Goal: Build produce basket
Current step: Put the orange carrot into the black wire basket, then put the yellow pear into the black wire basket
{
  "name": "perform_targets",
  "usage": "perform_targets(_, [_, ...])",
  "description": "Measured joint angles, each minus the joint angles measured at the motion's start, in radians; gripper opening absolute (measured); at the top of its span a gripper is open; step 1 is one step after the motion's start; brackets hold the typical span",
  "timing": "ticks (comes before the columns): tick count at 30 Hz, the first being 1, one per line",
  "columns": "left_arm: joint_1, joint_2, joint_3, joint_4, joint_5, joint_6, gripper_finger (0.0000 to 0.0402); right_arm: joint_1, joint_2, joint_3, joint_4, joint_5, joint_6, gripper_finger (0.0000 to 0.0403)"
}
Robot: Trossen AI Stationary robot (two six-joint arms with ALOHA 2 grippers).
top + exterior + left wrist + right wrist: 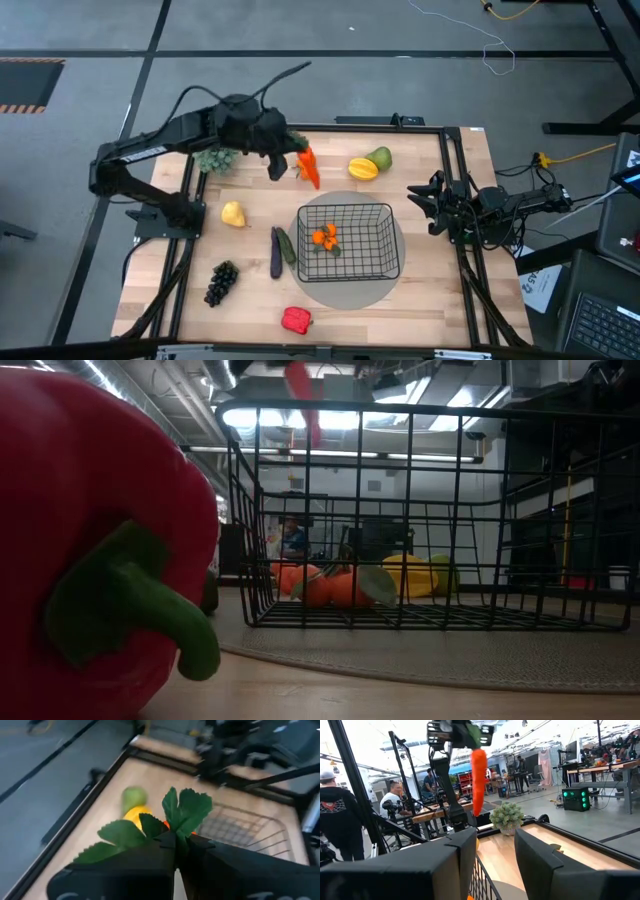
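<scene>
Overhead, the left gripper [283,150] pinches the carrot [308,167] by its leaves near the table's [440,290] far edge (fingertips hidden by foliage), beyond the basket [385,262]; the right gripper [422,203] waits spread at the right edge.

Basket [347,241] mouth open, nothing above

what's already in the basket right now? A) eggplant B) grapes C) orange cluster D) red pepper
C: the high view shows only the orange cluster inside the basket; the carrot hangs by its leaves from the shut left hand, up over the table, not yet over the basket.
</scene>
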Motion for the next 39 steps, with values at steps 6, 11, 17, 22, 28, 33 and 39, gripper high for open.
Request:
perform_targets(6, [-0.117, 0.043, 0.0, 0.126, 0.019, 0.029, 0.0, 0.0, 0.0, 0.0, 0.0, 0.0, -0.001, 0.0131])
perform_targets(11, [-0.188, 0.124, -0.002, 0.233, 0.103, 0.091, 0.0, 0.0, 0.0, 0.0, -0.003, 0.0, -0.001, 0.0131])
perform_targets(17, [-0.221, 0.248, -0.001, 0.363, 0.246, 0.162, 0.0, 0.0, 0.0, 0.0, -0.003, 0.0, 0.029, 0.0131])
perform_targets(22, [-0.221, 0.331, -0.001, 0.448, 0.346, 0.179, 0.0003, 0.0, 0.0, 0.0, -0.011, 0.0, 0.051, 0.0131])
perform_targets(28, [-0.212, 0.358, -0.001, 0.479, 0.345, 0.175, 0.0053, 0.0, 0.0, 0.0, -0.014, 0.0, 0.05, 0.0131])
perform_targets(33, [-0.208, 0.348, -0.002, 0.486, 0.34, 0.172, 0.0108, 0.0, 0.0, 0.0, -0.014, 0.0, 0.051, 0.0131])
perform_targets(39, [-0.217, 0.325, -0.002, 0.481, 0.343, 0.121, 0.0131, 0.0, 0.0, 0.0, -0.022, 0.0, 0.05, 0.0131])
